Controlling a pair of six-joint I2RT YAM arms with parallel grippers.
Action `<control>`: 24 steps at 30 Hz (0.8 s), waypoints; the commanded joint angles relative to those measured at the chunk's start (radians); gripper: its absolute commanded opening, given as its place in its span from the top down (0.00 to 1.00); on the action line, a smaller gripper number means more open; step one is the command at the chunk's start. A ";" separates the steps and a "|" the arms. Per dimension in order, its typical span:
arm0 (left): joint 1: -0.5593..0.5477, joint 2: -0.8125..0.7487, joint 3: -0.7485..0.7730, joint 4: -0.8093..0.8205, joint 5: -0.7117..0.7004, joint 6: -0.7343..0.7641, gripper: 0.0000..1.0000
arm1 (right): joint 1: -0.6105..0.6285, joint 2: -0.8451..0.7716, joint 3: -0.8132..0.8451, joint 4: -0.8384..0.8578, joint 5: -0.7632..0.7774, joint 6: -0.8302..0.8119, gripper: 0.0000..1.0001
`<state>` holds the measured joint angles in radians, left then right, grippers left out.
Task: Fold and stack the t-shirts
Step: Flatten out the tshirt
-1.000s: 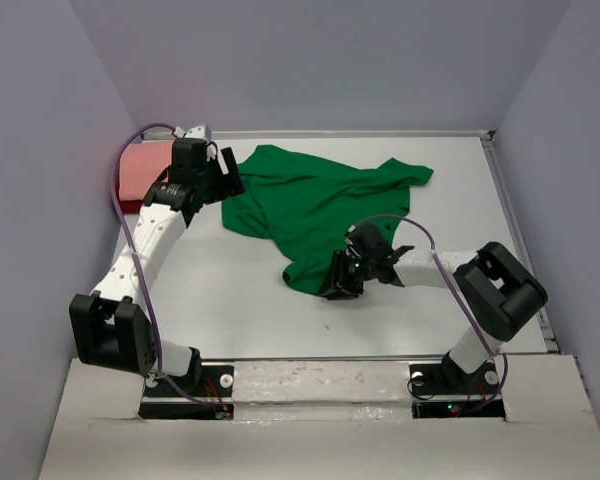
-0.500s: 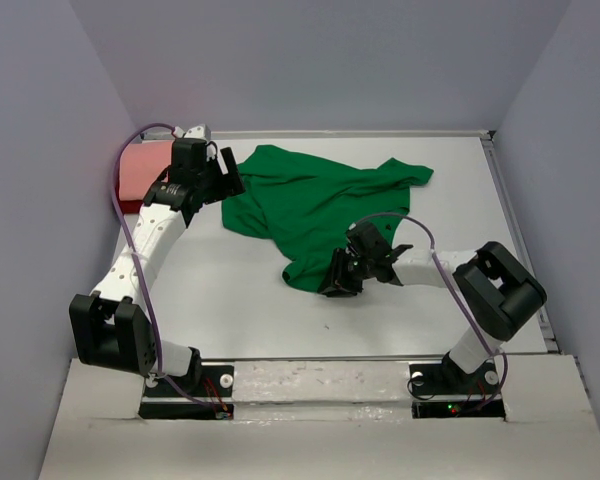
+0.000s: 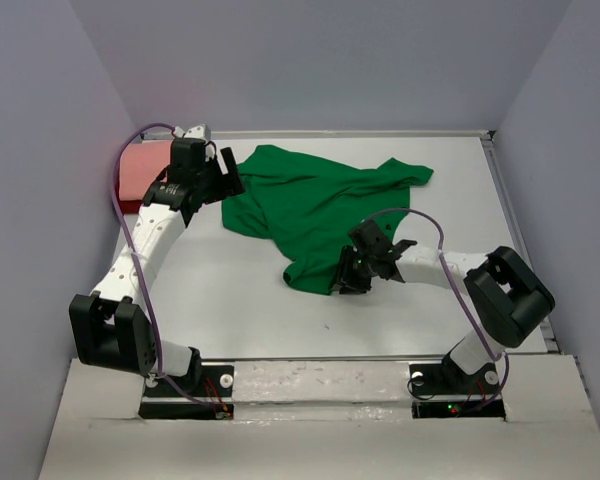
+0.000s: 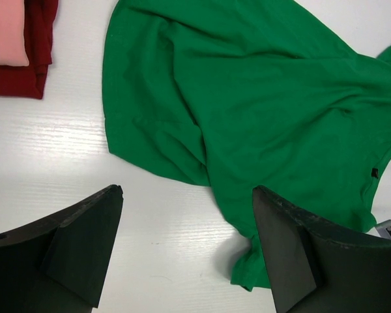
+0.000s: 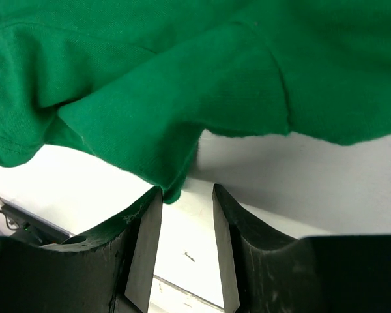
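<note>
Right wrist — edge of green t-shirt (image 5: pixel 182 85) at parted gripper (image 5: pixel 186 191) tips.

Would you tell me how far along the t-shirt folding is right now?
Done: the salmon-pink t-shirt lies folded on the dark red t-shirt. In hand: the right fingers, apart, sit at the near hem of the green t-shirt. Still to do: folding and stacking it.
</note>
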<state>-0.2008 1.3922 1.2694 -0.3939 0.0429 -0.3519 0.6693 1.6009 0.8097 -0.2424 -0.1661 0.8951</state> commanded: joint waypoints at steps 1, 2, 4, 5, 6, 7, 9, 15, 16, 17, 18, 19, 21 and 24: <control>0.004 -0.036 0.024 0.013 0.031 0.008 0.09 | 0.007 0.017 0.025 -0.093 0.071 -0.028 0.57; 0.004 -0.038 0.024 0.015 0.029 0.008 0.10 | 0.007 0.031 0.037 -0.100 0.062 -0.031 0.57; 0.006 -0.038 0.027 0.013 0.026 0.010 0.10 | 0.007 0.074 0.062 -0.100 0.031 -0.041 0.57; 0.006 -0.038 0.030 0.013 0.026 0.008 0.10 | 0.007 0.086 0.069 -0.101 0.027 -0.044 0.57; 0.006 -0.038 0.031 0.009 0.028 0.008 0.09 | 0.007 0.094 0.078 -0.089 0.017 -0.045 0.57; 0.006 -0.039 0.031 0.010 0.028 0.008 0.10 | 0.007 0.105 0.088 -0.089 0.005 -0.057 0.57; 0.006 -0.044 0.030 0.010 0.026 0.007 0.10 | 0.007 0.149 0.127 -0.106 -0.018 -0.084 0.58; 0.008 -0.048 0.012 0.013 0.023 0.008 0.09 | 0.007 0.168 0.135 -0.107 -0.021 -0.073 0.72; 0.008 -0.050 0.008 0.015 0.022 0.010 0.10 | 0.007 0.157 0.129 -0.106 -0.019 -0.064 0.75; 0.008 -0.051 0.001 0.015 0.015 0.010 0.09 | 0.007 0.148 0.111 -0.100 -0.018 -0.056 0.84; 0.008 -0.053 -0.002 0.020 0.015 0.010 0.09 | 0.007 0.137 0.103 -0.100 -0.015 -0.050 0.88; 0.009 -0.052 -0.011 0.021 0.017 0.010 0.10 | 0.007 0.113 0.094 -0.098 0.005 -0.029 0.92; 0.008 -0.048 -0.019 0.026 0.020 0.007 0.10 | 0.016 0.068 0.063 -0.101 0.036 0.005 1.00; 0.001 -0.064 -0.068 0.036 0.023 0.002 0.21 | 0.027 0.007 0.051 -0.127 0.164 0.027 1.00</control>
<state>-0.2001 1.3895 1.2594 -0.3847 0.0521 -0.3531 0.6777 1.6871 0.8936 -0.2939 -0.1825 0.8829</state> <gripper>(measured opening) 0.889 0.015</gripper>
